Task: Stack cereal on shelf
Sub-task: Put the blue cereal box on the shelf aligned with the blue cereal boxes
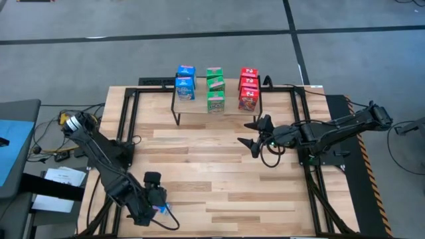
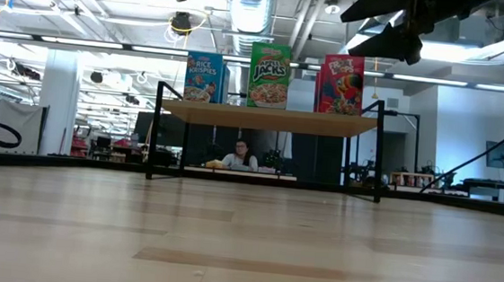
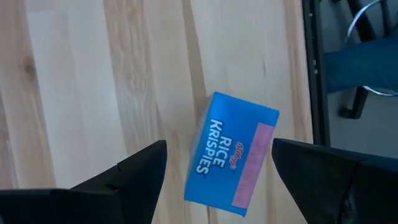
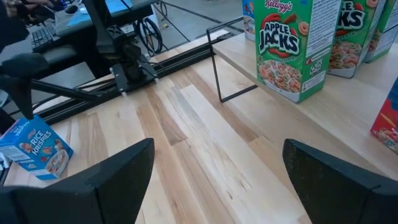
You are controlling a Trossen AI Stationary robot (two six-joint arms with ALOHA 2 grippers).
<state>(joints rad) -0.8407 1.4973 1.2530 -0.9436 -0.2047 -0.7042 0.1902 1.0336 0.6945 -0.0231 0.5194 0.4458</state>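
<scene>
Your left gripper (image 3: 217, 171) hangs with fingers apart over a blue cereal box (image 3: 231, 154) lying flat near the table's front-left corner (not gripped). Your right gripper (image 1: 253, 135), spread wide and empty, waits before the shelf (image 1: 199, 106), where the other boxes stand.

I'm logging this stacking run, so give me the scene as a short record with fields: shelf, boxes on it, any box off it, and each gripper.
shelf: light-wood board on black legs, at the table's far edge
boxes on shelf: blue row, green row, red row
box off shelf: one blue Rice Krispies box on the table, near left corner
left gripper: open, hovering over that box, one finger on each side, not gripping
right gripper: open, empty, in front of the red row
</scene>
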